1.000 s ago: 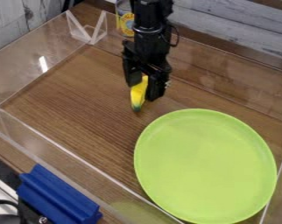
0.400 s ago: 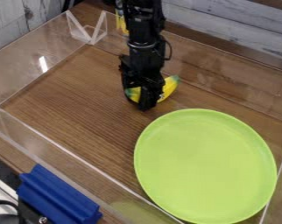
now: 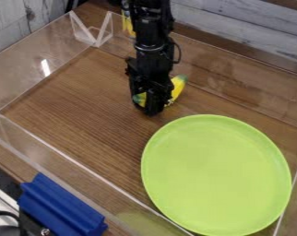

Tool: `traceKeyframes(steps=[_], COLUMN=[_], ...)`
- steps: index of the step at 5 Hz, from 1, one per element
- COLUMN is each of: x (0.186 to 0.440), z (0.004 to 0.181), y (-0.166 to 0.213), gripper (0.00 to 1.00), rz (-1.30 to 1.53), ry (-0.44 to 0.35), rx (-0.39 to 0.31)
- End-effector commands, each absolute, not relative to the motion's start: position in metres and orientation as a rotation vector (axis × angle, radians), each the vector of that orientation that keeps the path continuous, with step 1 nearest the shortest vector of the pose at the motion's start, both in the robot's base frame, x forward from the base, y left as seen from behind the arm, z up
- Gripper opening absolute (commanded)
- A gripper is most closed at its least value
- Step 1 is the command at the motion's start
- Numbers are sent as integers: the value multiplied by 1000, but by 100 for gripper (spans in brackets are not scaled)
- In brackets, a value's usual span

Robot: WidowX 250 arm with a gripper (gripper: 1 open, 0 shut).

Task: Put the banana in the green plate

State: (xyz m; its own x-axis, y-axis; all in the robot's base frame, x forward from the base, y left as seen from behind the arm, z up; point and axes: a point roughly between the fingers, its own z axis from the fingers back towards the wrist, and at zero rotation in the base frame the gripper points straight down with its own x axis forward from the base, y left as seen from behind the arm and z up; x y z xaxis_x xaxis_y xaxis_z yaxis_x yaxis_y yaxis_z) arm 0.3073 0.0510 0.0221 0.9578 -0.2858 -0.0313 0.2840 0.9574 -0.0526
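Observation:
The small yellow banana [image 3: 176,88] lies on the wooden table just beyond the upper left rim of the large lime-green plate [image 3: 217,171]. My black gripper [image 3: 148,100] points straight down over the banana's left part, with its fingers low at the table on either side of it. The banana's right end sticks out to the right of the fingers, and a bit of yellow shows between them. The fingers stand close against the banana, but I cannot make out whether they press on it. The arm hides the banana's middle.
Clear acrylic walls [image 3: 28,138] enclose the table on the left and front. A blue object [image 3: 59,210] sits outside the front left corner. A clear stand [image 3: 96,32] is at the back left. Bare wood stretches to the left of the gripper.
One second ago the gripper was a little higher over the banana. It has come down to the table, and the banana now lies turned with its end pointing right. Almost nothing has moved in the last half second.

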Motion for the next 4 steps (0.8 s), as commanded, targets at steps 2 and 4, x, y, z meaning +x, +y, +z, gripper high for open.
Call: traceKeyframes(steps=[2,4], x=[313,313], z=[49,58], y=[49,46], gripper=[0,0], rz=[-294,-294], ry=[-31,-49], rx=[-30,-29])
